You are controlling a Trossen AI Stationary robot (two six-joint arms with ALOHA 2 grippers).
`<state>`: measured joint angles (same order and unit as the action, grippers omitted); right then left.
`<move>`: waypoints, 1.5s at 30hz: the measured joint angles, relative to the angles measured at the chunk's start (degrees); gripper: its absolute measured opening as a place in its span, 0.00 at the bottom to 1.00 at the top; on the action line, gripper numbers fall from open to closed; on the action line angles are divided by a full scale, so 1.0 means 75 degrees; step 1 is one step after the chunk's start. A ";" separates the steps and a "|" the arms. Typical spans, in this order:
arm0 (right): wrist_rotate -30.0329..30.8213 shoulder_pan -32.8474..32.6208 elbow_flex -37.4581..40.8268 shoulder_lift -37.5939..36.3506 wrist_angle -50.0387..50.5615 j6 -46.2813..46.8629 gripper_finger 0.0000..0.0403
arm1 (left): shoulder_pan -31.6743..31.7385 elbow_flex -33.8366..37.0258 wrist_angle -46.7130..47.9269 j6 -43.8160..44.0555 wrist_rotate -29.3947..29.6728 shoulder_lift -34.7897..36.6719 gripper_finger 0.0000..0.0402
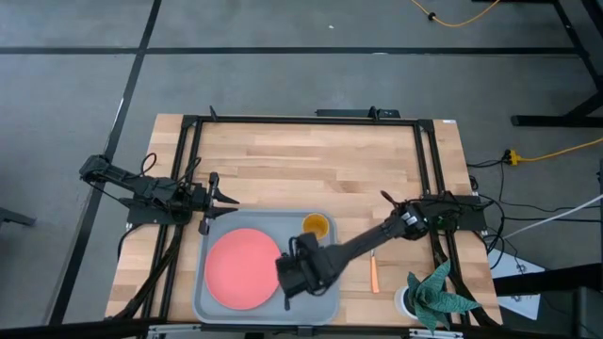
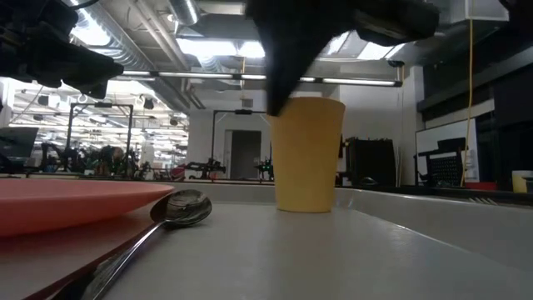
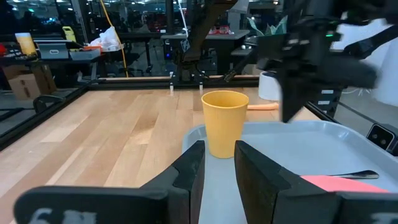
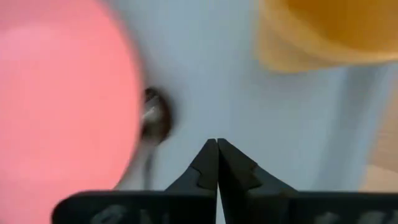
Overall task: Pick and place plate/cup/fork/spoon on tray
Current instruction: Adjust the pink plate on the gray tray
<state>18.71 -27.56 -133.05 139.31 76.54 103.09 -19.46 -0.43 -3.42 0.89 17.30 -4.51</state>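
The grey tray [image 1: 325, 299] lies at the table's near middle. The coral-pink plate [image 1: 243, 267] lies flat on its left half. The orange-yellow cup [image 1: 316, 225] stands upright in its far right corner. The dark spoon [image 2: 179, 208] lies on the tray floor right beside the plate's rim, and it also shows in the right wrist view [image 4: 152, 124]. The orange-handled fork [image 1: 373, 273] lies on the table right of the tray. My right gripper [image 4: 216, 155] is shut and empty above the tray, between the plate and the cup. My left gripper [image 3: 219, 165] is open at the tray's far left corner.
A white pot with a green plant [image 1: 438, 297] stands at the table's near right corner, close to the fork. The right arm [image 1: 377, 235] reaches across the tray's right rim. Bare wood [image 1: 311, 160] lies beyond the tray.
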 joint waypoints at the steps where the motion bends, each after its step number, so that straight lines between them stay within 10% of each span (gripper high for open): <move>1: 0.0048 -0.0096 0.0000 0.0000 -0.0270 -0.0209 0.01 | -0.0002 0.0000 0.0000 0.0002 0.0000 0.0000 0.20; 9: -0.0394 -0.0589 0.0024 0.0546 -0.2462 -0.1248 0.01 | 0.0000 0.0000 0.0000 0.0000 -0.0003 0.0000 0.20; 45: -0.0763 0.0335 0.0029 0.1046 -0.3049 -0.2814 0.01 | -0.0001 0.0000 0.0000 0.0000 -0.0003 -0.0002 0.20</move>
<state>12.99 -25.04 -132.84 147.15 53.67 81.99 -19.47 -0.43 -3.42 0.89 17.28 -4.53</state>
